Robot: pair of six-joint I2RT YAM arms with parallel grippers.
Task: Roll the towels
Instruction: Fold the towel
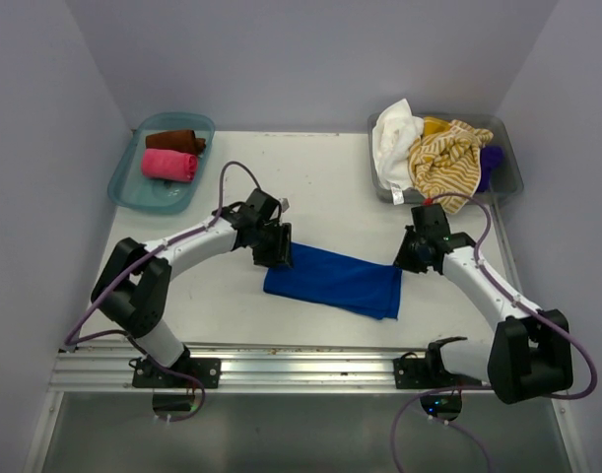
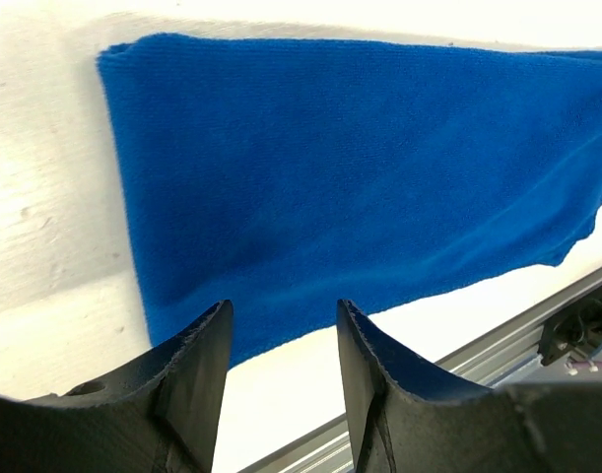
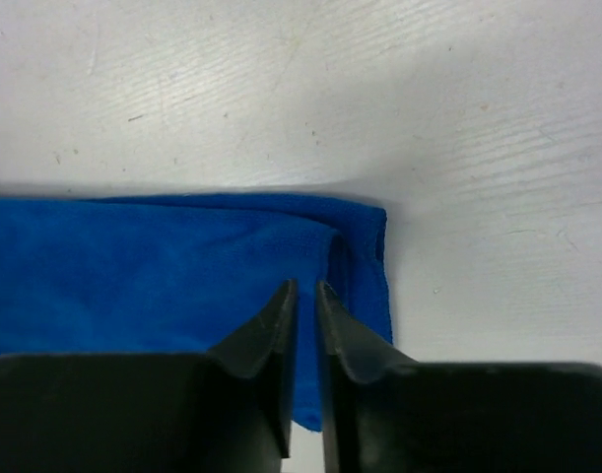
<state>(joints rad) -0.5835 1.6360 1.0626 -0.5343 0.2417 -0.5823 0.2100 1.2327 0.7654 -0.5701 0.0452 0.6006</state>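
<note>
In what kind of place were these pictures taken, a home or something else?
Probably a robot test cell in a laboratory, not a home: plain walls enclose the white table, two arms stand on a metal rail, and towels wait in plastic trays.

Robot lab cell, plain walls point(image 1: 281, 59), aluminium rail point(image 1: 301, 370), white table point(image 1: 320, 187)
</note>
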